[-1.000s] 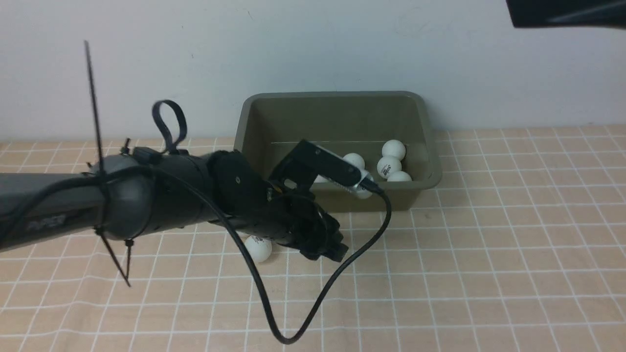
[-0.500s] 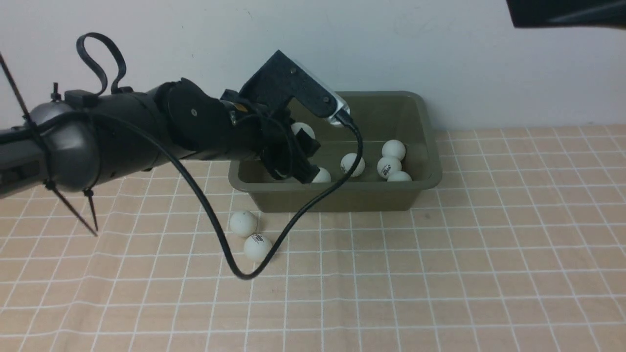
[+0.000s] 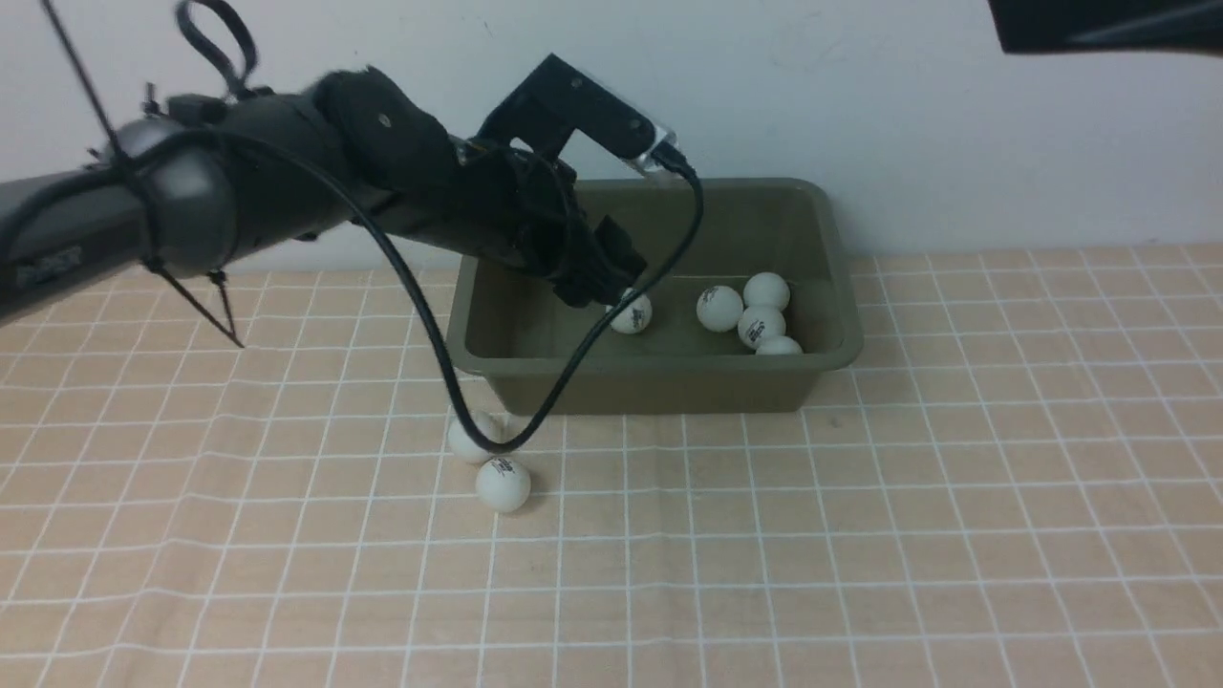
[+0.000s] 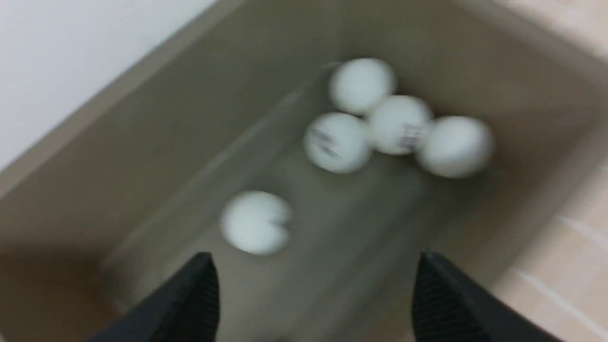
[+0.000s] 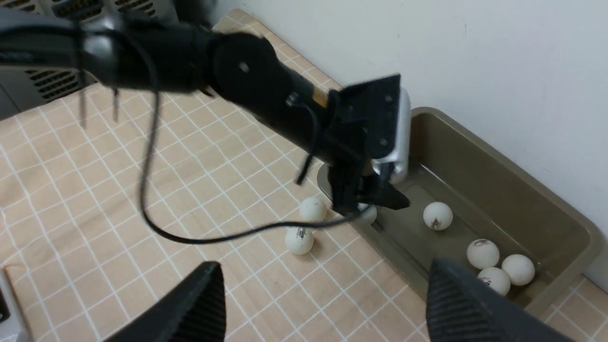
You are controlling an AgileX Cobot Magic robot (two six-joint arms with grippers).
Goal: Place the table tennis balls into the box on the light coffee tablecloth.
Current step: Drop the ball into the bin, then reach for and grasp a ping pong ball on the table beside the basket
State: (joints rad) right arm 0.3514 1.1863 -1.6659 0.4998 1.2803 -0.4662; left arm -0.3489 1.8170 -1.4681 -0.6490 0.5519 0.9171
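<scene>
The olive-green box (image 3: 841, 287) stands on the light coffee tablecloth (image 3: 860, 535) against the wall. Several white table tennis balls (image 3: 718, 308) lie inside it, mostly at its right end; one (image 3: 631, 312) sits just below my left gripper (image 3: 604, 277). That gripper hangs over the box's left half, open and empty (image 4: 316, 261). Two more balls (image 3: 503, 483) (image 3: 473, 438) lie on the cloth in front of the box's left corner. My right gripper (image 5: 325, 270) is open and empty, high above the cloth. In the front view only a dark part of the right arm (image 3: 1108, 24) shows.
The left arm's black cable (image 3: 449, 382) droops down across the farther cloth ball. A white wall (image 3: 955, 115) runs right behind the box. A grey vented unit (image 5: 52, 83) stands at the cloth's far side in the right wrist view.
My left arm rose from the cloth with a ball, swung over the box and opened. The gripper now holds nothing, and the balls in the box have shifted.
</scene>
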